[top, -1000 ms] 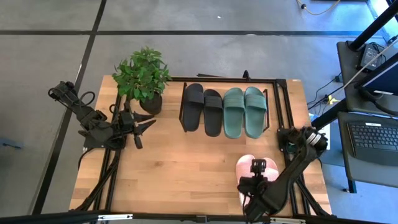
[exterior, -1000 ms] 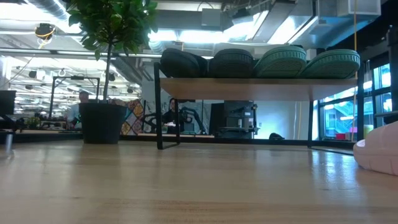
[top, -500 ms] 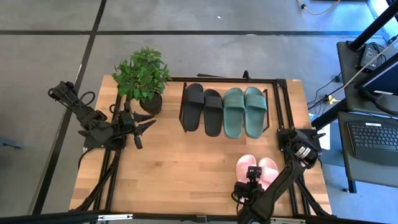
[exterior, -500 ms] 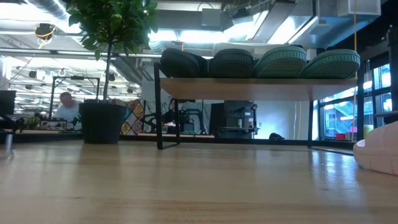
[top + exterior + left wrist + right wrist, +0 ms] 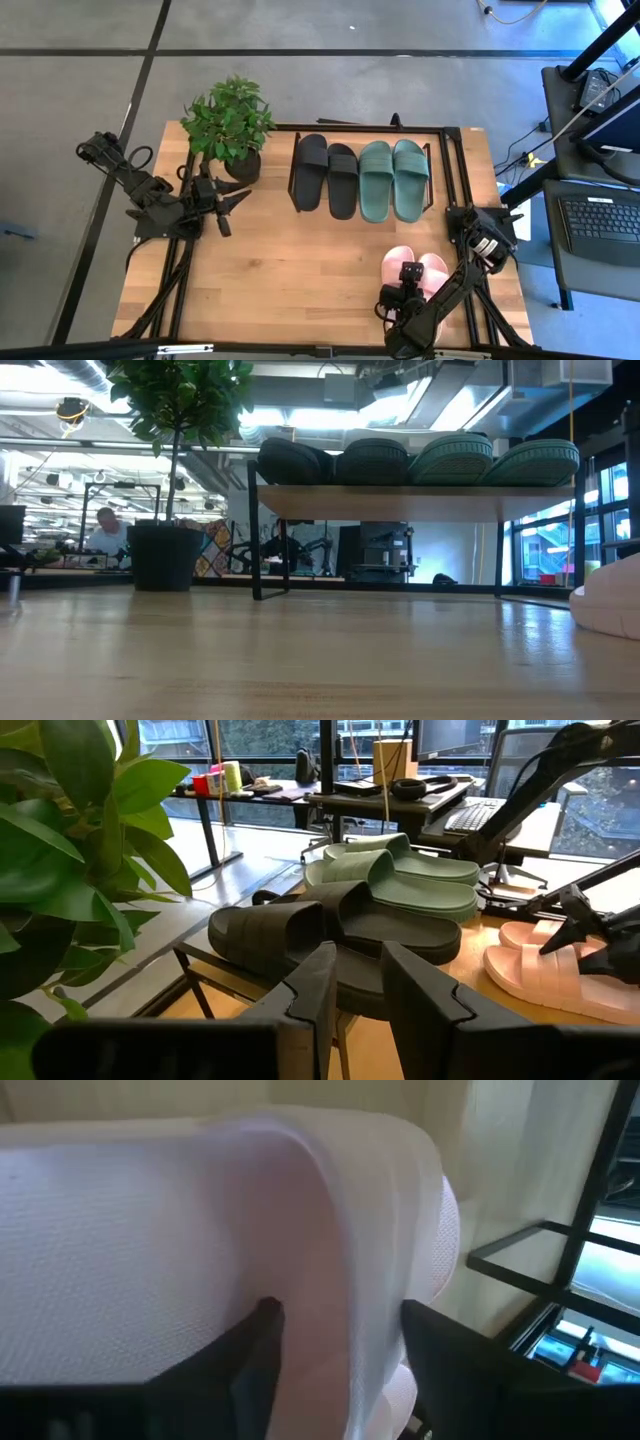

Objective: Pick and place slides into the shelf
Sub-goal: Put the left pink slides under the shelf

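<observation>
Shelf: the shelf point(image 5: 445, 160) stands at the far middle of the table point(image 5: 290, 270), just beside a potted plant point(image 5: 228, 122).
On the shelf: the black pair point(image 5: 325, 177) and the green pair point(image 5: 392, 179) lie side by side on the top board, black nearer the plant.
Pink pair: the pink slides point(image 5: 432, 268) lie on the table near its front right corner, well apart from the shelf.
Right gripper: the right gripper point(image 5: 410, 283) is down over the pink slides at the front edge; its wrist view shows one dark finger point(image 5: 262, 1342) on each side of a pink strap point(image 5: 350, 1250), the jaws spread about that strap and close against it. Whether they are pressing it yet cannot be told.
Left gripper: the left gripper point(image 5: 238, 200) waits near the plant on the table's left side; its fingers point(image 5: 318, 982) stand a narrow gap apart with nothing between them.
Hidden from above: the right arm covers much of the near pink slide, so the contact point shows only in the right wrist view.
Low view only: just a cut-off pale edge of a pink slide point(image 5: 608, 605) at the frame's right border, and neither gripper; a seated person point(image 5: 103, 532) shows in the room behind.
Left wrist view: all three pairs at once, with the right arm point(image 5: 580, 925) beside the pink slides point(image 5: 545, 965).
</observation>
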